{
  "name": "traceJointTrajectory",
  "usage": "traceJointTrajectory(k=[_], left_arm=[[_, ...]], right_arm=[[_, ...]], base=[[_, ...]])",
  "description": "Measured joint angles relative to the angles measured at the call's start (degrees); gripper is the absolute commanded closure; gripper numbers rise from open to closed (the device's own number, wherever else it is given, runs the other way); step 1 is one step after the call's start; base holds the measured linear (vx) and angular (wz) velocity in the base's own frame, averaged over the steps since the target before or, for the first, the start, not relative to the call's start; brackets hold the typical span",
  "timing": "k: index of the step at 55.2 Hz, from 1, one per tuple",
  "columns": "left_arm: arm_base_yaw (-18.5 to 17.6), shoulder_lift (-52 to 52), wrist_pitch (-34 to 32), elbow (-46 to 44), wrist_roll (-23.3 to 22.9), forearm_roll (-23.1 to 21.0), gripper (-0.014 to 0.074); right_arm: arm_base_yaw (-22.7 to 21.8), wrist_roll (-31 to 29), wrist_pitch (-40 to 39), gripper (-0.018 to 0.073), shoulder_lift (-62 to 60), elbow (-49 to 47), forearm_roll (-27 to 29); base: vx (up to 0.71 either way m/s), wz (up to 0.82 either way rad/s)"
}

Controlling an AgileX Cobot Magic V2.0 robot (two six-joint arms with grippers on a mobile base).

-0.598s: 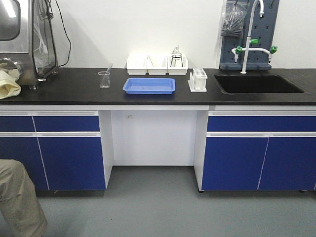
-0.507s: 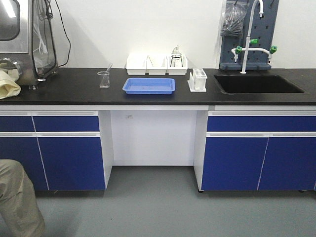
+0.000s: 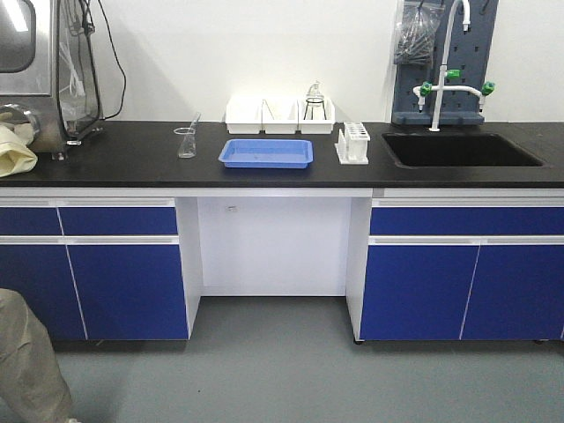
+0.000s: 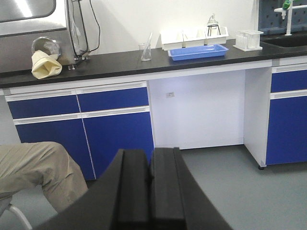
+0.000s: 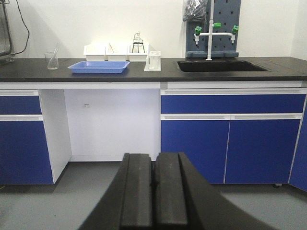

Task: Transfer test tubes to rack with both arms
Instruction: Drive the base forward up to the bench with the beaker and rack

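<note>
Almost nothing changes over the last half second. Your table [image 3: 132,159] and everything on it sit where they did, shifted only a hair in the front view, so the base is barely creeping, if at all. The one clear difference is the seated person's leg [image 3: 25,357] at lower left, which drops lower in frame. I judge you are at the very start of the task: well short of the table, with nothing handled.

The blue tray [image 3: 266,153] lies mid-table. The rack [image 3: 353,144] stands just right of it, near the sink [image 3: 458,150]. You can't make out the tubes from here; they are too small and clear to place.

Both arms sit low and point level at the table front. The left gripper [image 4: 151,187] and right gripper [image 5: 153,191] each have their jaws pressed together and hold nothing.
</note>
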Motion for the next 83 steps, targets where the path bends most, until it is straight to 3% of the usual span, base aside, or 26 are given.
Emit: traceJointTrajectory(k=[33,83], left_arm=[[0.0,0.0,0.0,0.0,0.0,0.0,0.0604],[0.0,0.0,0.0,0.0,0.0,0.0,0.0604]], right_arm=[[0.0,0.0,0.0,0.0571,0.0,0.0,0.0],[0.0,0.0,0.0,0.0571,0.0,0.0,0.0]], base=[[0.17,0.01],[0.44,-0.01]])
